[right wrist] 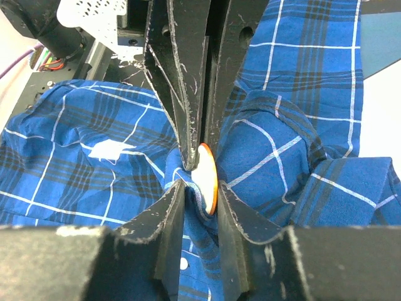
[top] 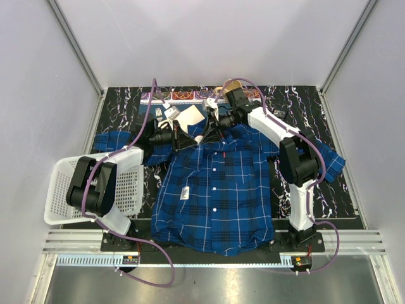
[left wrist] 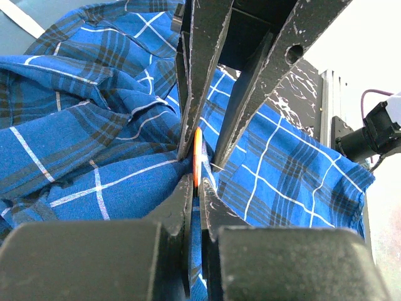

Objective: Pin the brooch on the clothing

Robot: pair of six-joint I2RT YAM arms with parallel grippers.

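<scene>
The blue plaid shirt [top: 215, 196] lies flat on the dark marble table, collar at the far end. Both grippers meet at the collar. My left gripper [left wrist: 195, 185] is shut on the brooch. The brooch [right wrist: 208, 175], a small round disc with an orange rim and pale face, stands on edge against a raised fold of shirt fabric; its orange edge shows in the left wrist view [left wrist: 197, 157]. My right gripper [right wrist: 203, 194] is closed around the brooch and the fabric [right wrist: 276, 157] beside it. In the top view the brooch shows as a small pale disc between the left gripper [top: 195, 136] and right gripper [top: 214, 130].
A white mesh basket [top: 95, 183] sits at the left table edge under the left arm. A white card [top: 187, 118] and a patterned strip [top: 183, 96] lie behind the collar. A white paper tag [top: 185, 193] and a red pocket tab [top: 223, 154] are on the shirt.
</scene>
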